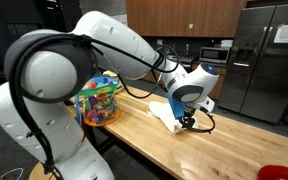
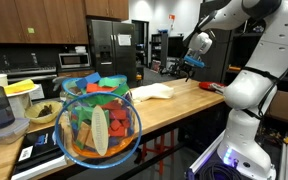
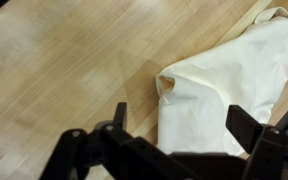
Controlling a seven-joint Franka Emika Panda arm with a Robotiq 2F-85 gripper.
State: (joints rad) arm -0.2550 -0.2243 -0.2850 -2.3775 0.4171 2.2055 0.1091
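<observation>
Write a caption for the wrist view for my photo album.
Open end effector poised over a crumpled white cloth lying on a wooden countertop.

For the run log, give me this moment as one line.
gripper: open, empty | position: above white cloth | white cloth: crumpled on wooden counter | contact: none seen

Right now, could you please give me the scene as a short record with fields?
surface: wooden counter
tool: gripper, open and empty
nearest thing: white cloth, crumpled, lying on the counter
relation: gripper hangs over the cloth, which shows between its fingers in the wrist view; no touch seen
also there: clear tub of toys on the counter, apart from the cloth
</observation>
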